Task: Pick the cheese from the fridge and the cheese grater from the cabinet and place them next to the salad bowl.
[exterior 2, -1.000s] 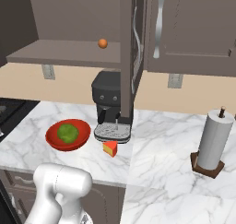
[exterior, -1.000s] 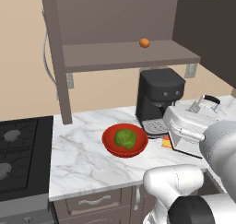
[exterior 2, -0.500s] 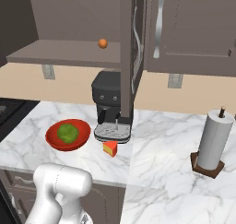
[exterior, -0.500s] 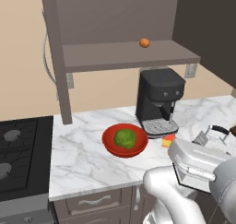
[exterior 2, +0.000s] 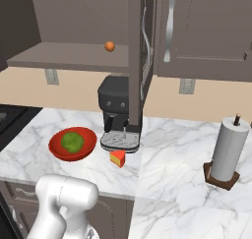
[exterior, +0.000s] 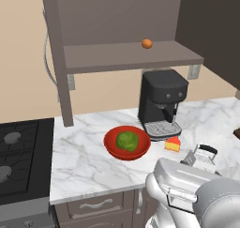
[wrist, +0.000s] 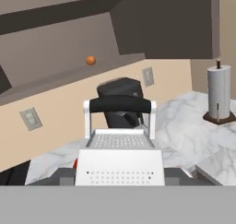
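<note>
**Grater in hand, cheese already parked by the bowl**

The gripper (wrist: 120, 181) has its jaws pinched on the cheese grater (wrist: 119, 147), carrying it upright with the dark handle on top, probably so it can go down standing. In the left base view the grater (exterior: 200, 157) hangs to the right of the salad bowl (exterior: 127, 142), near the counter's (exterior: 79, 161) front edge. The cheese (exterior: 172, 144) sits just right of the bowl, so I'd say only the grater is left. The coffee machine (exterior: 161, 102) stands behind and to the right of the bowl and crowds that side. The small orange ball (exterior: 147, 43) sits up on the cabinet (exterior: 126, 53) shelf above the bowl, the stove (exterior: 21, 161) is left of it, and the paper towel roll (exterior 2: 227, 152) is well off to the right.
</note>
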